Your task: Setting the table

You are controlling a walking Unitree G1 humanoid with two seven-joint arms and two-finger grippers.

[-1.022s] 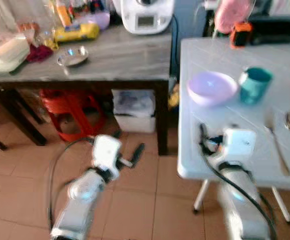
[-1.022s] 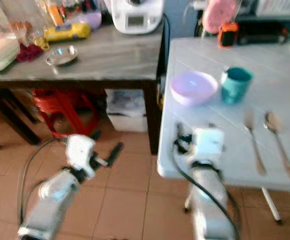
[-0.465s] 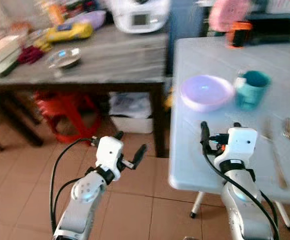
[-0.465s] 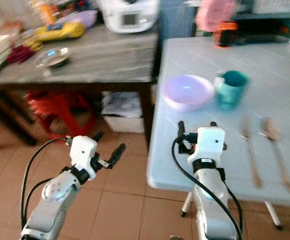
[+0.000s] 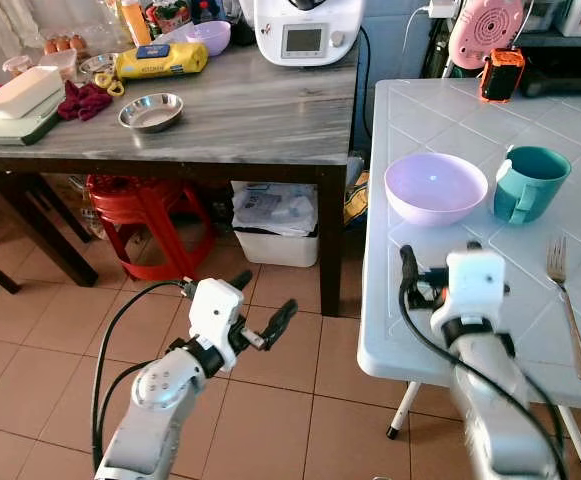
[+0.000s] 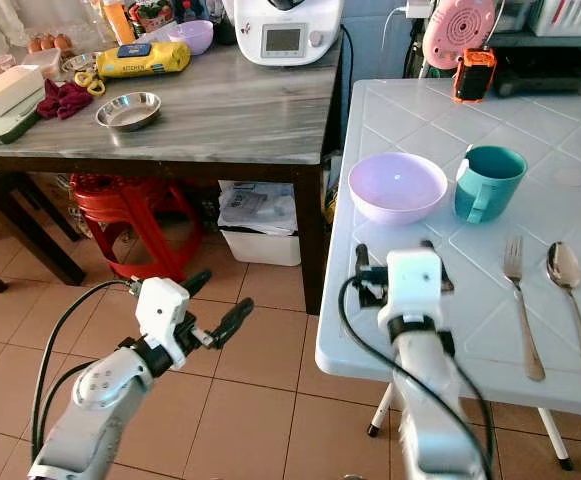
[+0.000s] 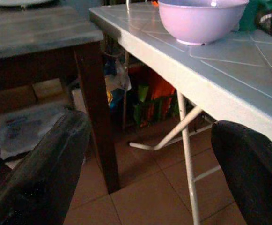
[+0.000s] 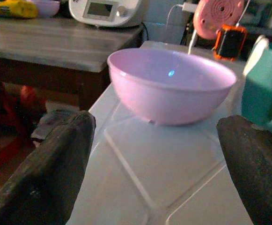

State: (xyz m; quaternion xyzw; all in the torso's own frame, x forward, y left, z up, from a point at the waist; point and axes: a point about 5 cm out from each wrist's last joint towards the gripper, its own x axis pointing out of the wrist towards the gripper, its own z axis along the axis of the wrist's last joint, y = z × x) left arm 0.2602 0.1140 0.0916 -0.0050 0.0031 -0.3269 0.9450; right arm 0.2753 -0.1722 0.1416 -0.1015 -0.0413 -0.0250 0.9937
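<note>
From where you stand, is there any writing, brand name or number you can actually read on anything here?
Only "KITCHEN" can be read.
Yellow packet on the wooden table: a blue label, print reads "KITCHEN".
White kitchen machine: a screen, too blurred to read.
Bottles behind the packet: labels too small.
Lilac bowl, teal mug, fork, spoon: no writing.

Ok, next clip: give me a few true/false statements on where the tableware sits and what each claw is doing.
1. The lilac bowl sits beside the teal mug on the white table. True.
2. The right claw grips the bowl. False: it is open, short of the bowl.
3. The fork and spoon lie side by side. True.
4. The left claw holds a steel dish. False: it is open and empty, over the floor.
</note>
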